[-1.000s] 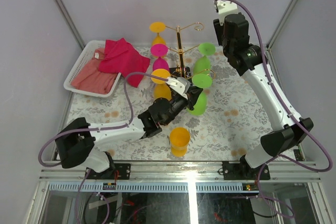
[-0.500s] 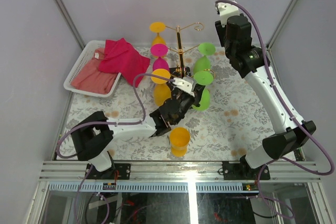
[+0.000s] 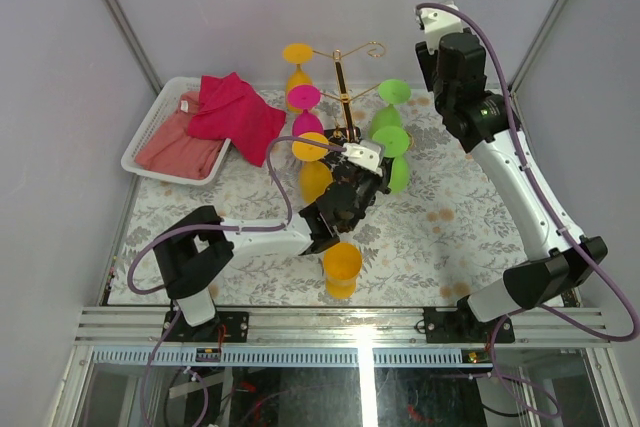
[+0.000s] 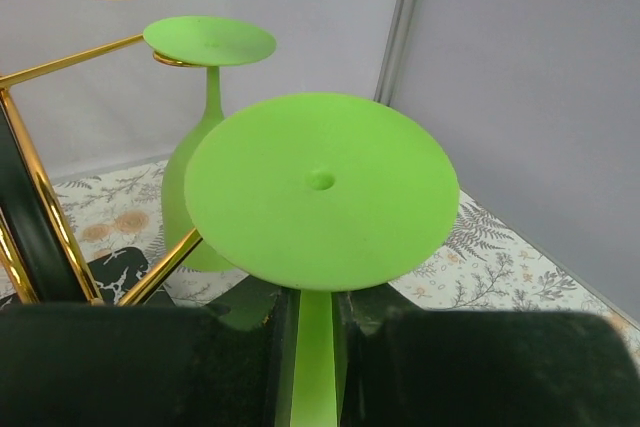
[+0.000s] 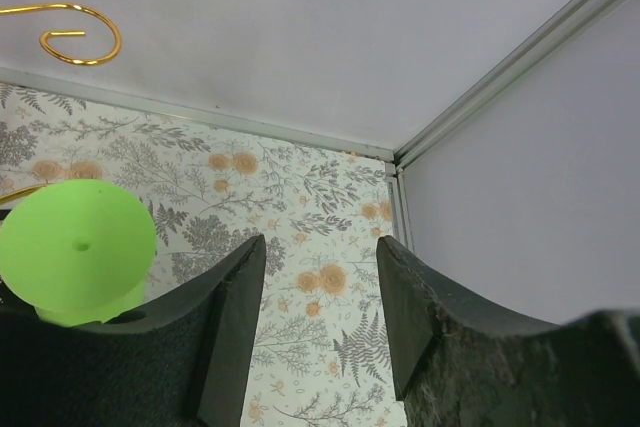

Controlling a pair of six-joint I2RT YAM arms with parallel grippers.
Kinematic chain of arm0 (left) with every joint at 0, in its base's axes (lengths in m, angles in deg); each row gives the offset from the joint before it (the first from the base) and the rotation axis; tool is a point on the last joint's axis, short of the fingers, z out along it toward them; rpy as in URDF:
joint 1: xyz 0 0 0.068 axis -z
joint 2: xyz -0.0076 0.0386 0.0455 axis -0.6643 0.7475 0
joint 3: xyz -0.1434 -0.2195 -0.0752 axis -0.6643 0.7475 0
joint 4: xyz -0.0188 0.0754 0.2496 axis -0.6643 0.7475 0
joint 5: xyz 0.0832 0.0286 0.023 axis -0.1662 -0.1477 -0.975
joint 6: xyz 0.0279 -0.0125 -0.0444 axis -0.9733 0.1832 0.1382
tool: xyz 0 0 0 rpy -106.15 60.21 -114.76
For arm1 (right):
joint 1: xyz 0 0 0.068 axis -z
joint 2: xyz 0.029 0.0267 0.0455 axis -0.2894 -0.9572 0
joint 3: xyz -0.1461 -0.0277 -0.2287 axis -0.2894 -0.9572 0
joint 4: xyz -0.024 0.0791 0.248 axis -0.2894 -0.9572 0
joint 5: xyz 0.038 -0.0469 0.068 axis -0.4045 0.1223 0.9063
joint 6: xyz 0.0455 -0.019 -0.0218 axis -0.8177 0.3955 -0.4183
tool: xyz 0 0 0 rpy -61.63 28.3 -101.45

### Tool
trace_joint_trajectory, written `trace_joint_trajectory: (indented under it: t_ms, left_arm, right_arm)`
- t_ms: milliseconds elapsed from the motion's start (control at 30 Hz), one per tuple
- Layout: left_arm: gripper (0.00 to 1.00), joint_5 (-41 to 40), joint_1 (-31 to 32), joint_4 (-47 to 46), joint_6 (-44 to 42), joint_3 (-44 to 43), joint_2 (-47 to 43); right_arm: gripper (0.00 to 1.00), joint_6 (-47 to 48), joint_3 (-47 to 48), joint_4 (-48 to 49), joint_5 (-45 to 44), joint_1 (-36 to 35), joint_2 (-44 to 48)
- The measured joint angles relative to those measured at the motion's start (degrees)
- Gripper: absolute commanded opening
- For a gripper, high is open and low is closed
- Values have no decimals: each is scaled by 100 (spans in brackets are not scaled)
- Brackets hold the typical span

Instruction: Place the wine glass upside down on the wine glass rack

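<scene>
My left gripper (image 3: pixel 372 169) is shut on the stem of a green wine glass (image 3: pixel 396 169) and holds it upside down, foot up, just right of the gold wine glass rack (image 3: pixel 340 87). In the left wrist view the stem runs between my left gripper's (image 4: pixel 315 332) jaws, under the round foot of the green wine glass (image 4: pixel 320 187). A gold arm (image 4: pixel 160 269) reaches toward the foot from the left. A second green glass (image 4: pixel 208 42) hangs on a higher arm. My right gripper (image 3: pixel 425 42) is open and empty, raised near the back right; it also shows in its wrist view (image 5: pixel 320 277).
Orange glasses (image 3: pixel 298 51) and a pink glass (image 3: pixel 303 97) hang on the rack's left side. An orange glass (image 3: pixel 341 265) stands upright on the table in front. A white tray (image 3: pixel 150 132) with red cloths (image 3: pixel 230 112) sits at the back left. Enclosure walls surround the table.
My left arm has carried the green glass away from me, toward the rack's right side. The rack's top has tipped slightly left. My right arm has shifted slightly right.
</scene>
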Motion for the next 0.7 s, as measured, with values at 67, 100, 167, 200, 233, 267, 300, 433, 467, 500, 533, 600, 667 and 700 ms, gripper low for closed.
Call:
trace_joint_trajectory:
  t_ms: [67, 100, 167, 200, 233, 267, 300, 433, 467, 500, 533, 600, 667, 700]
  left_arm:
    - [0, -44, 0, -4, -39, -7, 2]
    - [0, -63, 0, -7, -46, -9, 2]
    - [0, -105, 0, -17, -66, -11, 2]
    - [0, -125, 0, -17, -74, -11, 2]
    - [0, -142, 0, -17, -83, -11, 2]
    - [0, -170, 0, -15, -87, -11, 2]
    - [0, -208, 0, -15, -94, -11, 2]
    - [0, -282, 0, 2, -105, -24, 2]
    - [0, -306, 0, 7, -105, -31, 2]
    - [0, -330, 0, 15, -105, -42, 4]
    - [0, -361, -2, 24, -107, -66, 13]
    - [0, -389, -2, 24, -107, -133, 42]
    - [0, -413, -2, 24, -107, -210, 83]
    - [0, -428, -2, 22, -107, -240, 109]
  right_arm:
    - [56, -2, -46, 0, 0, 11, 24]
    - [55, 0, -66, 2, 0, 13, 31]
    - [55, 0, -107, 0, 0, 15, 37]
    - [56, 0, -122, 0, 2, 17, 37]
    - [56, 0, -133, 0, 2, 17, 37]
    - [56, -2, -140, 0, 2, 17, 37]
    - [56, 0, -142, 0, 4, 17, 37]
    - [56, -2, -149, 2, 4, 17, 42]
    - [56, -2, -155, 2, 4, 17, 42]
    - [56, -2, -164, 0, 4, 17, 42]
    - [56, -2, -170, 0, 7, 17, 42]
    - [56, -2, -184, 0, 9, 22, 42]
    - [56, -2, -195, 2, 9, 28, 44]
    - [56, -2, -197, 0, 11, 33, 44]
